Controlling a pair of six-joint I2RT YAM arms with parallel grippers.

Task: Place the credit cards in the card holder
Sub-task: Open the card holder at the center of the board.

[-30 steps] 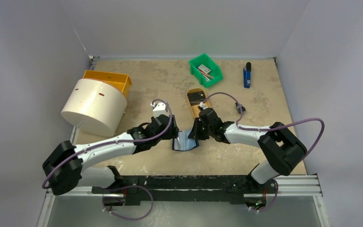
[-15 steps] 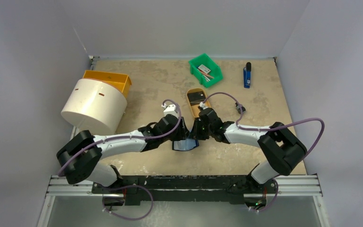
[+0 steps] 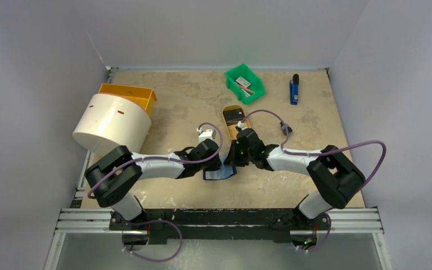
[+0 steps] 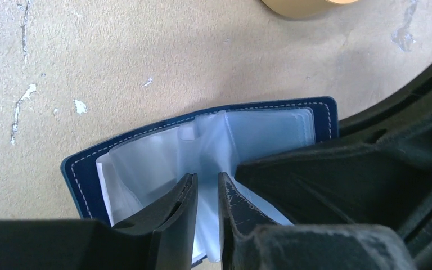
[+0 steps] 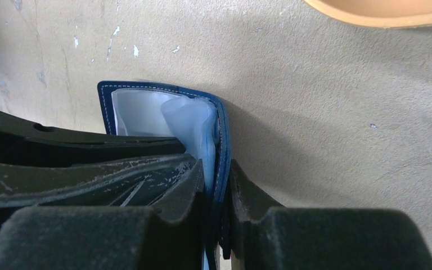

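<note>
The navy card holder (image 3: 218,174) lies open on the table between my two arms, its pale blue sleeves fanned out. My right gripper (image 5: 217,169) is shut on the right flap of the card holder (image 5: 140,109), pinching navy cover and lining together. My left gripper (image 4: 207,183) reaches into the middle of the card holder (image 4: 87,171). Its jaws stand a narrow gap apart over the pale sleeves (image 4: 259,126), and whether they pinch one I cannot tell. From above, the left gripper (image 3: 214,164) and the right gripper (image 3: 232,161) almost touch. I cannot pick out the credit cards for certain.
A tan oval tray (image 3: 228,109) with a dark flat rectangle in it sits just beyond the grippers. Its rim shows in the wrist views too (image 4: 301,7) (image 5: 382,16). A green bin (image 3: 232,75), a blue object (image 3: 295,90), an orange bin (image 3: 129,94) and a white drum (image 3: 111,126) stand farther back.
My left arm has come down onto the card holder, and its jaws have narrowed sharply. The right arm has held still with its grip on the flap.
</note>
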